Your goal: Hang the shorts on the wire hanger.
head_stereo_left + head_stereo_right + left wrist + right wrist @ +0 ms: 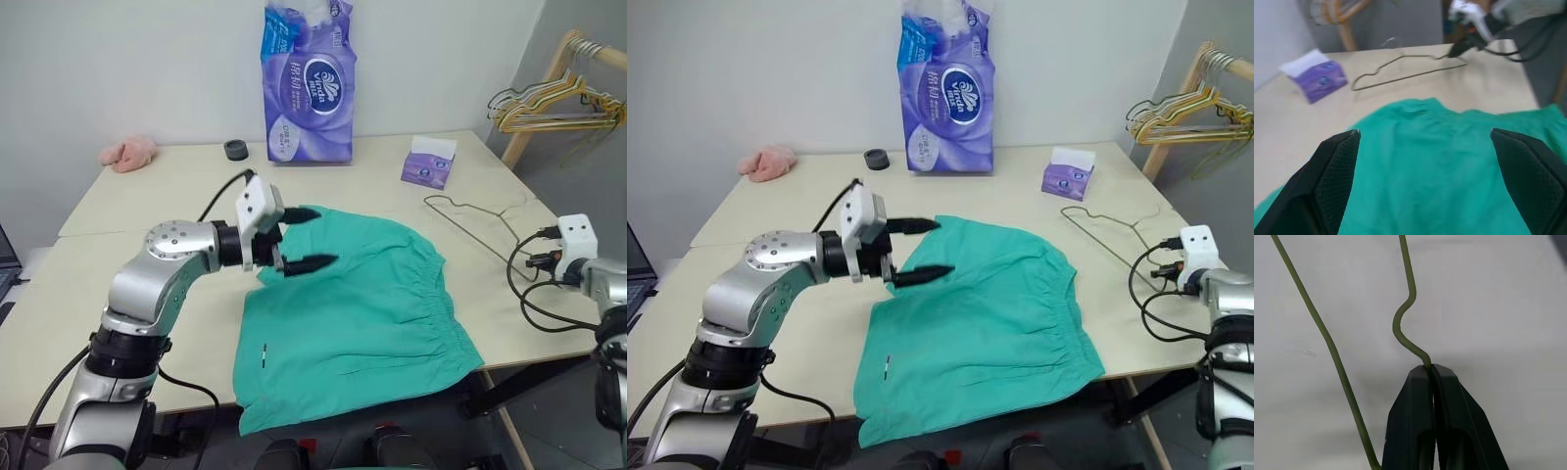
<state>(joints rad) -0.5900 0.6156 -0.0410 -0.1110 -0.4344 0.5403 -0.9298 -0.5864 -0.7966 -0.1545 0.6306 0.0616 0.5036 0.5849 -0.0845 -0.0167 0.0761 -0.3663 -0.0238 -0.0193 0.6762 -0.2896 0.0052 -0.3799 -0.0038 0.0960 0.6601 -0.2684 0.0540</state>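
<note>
Shorts (358, 313) teal-green, spread flat, left gripper (303, 238) jaws wide above, right gripper (1431, 369) jaws pinching wire hanger (480, 221)

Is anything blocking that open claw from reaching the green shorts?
Nothing visible does. The left gripper hangs open right over the shorts, with no object between its fingers and the fabric.

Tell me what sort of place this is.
Probably a lab or workroom staged for laundry practice: a plain table against a bare wall, a wooden rack of hangers, and a tissue pack.
</note>
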